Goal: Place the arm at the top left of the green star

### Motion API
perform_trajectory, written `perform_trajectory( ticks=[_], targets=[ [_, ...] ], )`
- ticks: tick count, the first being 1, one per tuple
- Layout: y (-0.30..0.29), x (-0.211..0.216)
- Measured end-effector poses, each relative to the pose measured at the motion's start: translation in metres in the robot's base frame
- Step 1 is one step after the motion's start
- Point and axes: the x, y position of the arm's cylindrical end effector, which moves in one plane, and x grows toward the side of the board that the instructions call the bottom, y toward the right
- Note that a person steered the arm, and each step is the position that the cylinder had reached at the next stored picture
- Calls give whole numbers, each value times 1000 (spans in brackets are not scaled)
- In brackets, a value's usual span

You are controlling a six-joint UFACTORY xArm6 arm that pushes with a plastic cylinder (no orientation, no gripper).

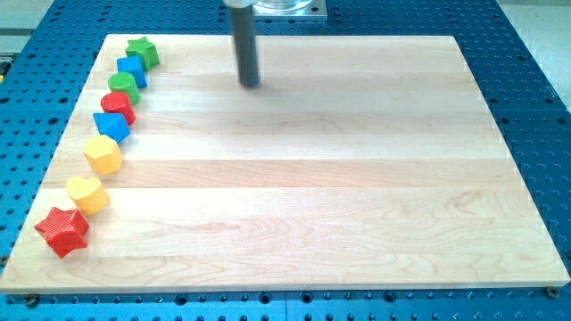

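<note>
My tip (250, 84) rests on the wooden board (312, 187) near the view's top, touching no block. It is a plain rod end: no claw, nothing held. The green star (143, 52) sits well to the view's left, at the board's top-left corner. Below it a row runs down the left edge: blue block (132, 69), green block (124, 86), red block (118, 106), blue block (111, 126), yellow block (103, 154), yellow heart (87, 193), red star (62, 230).

A pale wooden board (339, 178) lies on a blue perforated bench (535, 98) — evenly lit, a grey metal strip (18, 40) at the view's top left.
</note>
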Motion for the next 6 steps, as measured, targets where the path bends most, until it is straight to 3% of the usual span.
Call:
perform_trajectory(
  ticks=[1,2,6],
  targets=[
    [17,-54],
    [-25,-93],
    [-90,-94]
  ],
)
